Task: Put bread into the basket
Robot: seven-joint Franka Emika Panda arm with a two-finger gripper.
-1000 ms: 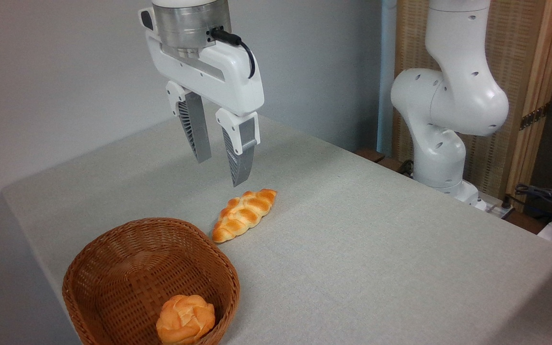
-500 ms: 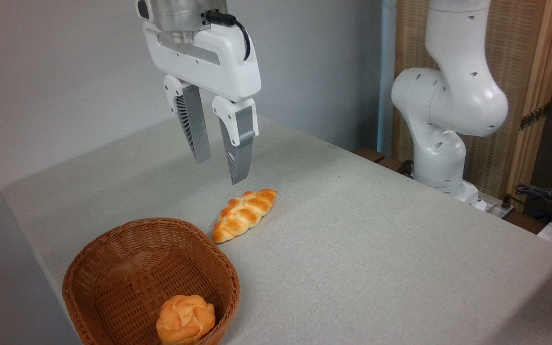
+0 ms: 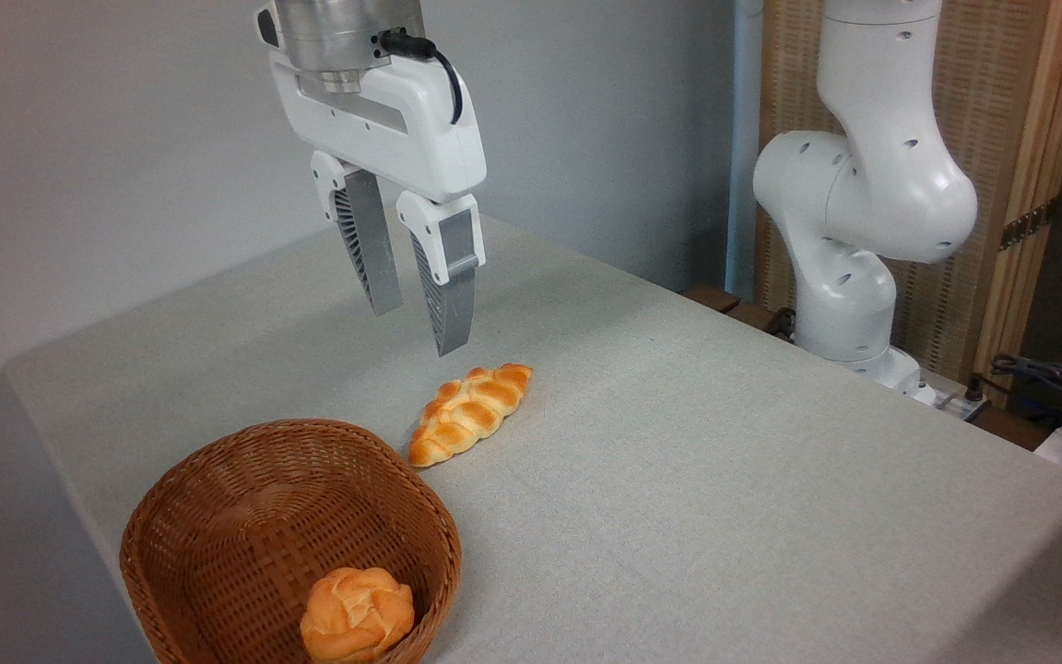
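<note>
Holding still, the gripper (image 3: 413, 327) hangs empty, jaws parted.
Bread (image 3: 357, 614) lies in the basket (image 3: 208, 516); it looks light, soft, best pinched across its sides.

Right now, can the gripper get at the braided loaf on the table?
Probably yes. The gripper hangs above the braided loaf, jaws apart and empty. Nothing lies between them; the basket sits beside the loaf, apart from it.

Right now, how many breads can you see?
2. The round bun sits inside the basket, near its front. The braided loaf lies on the table just behind the basket. Nothing looks hidden.
</note>
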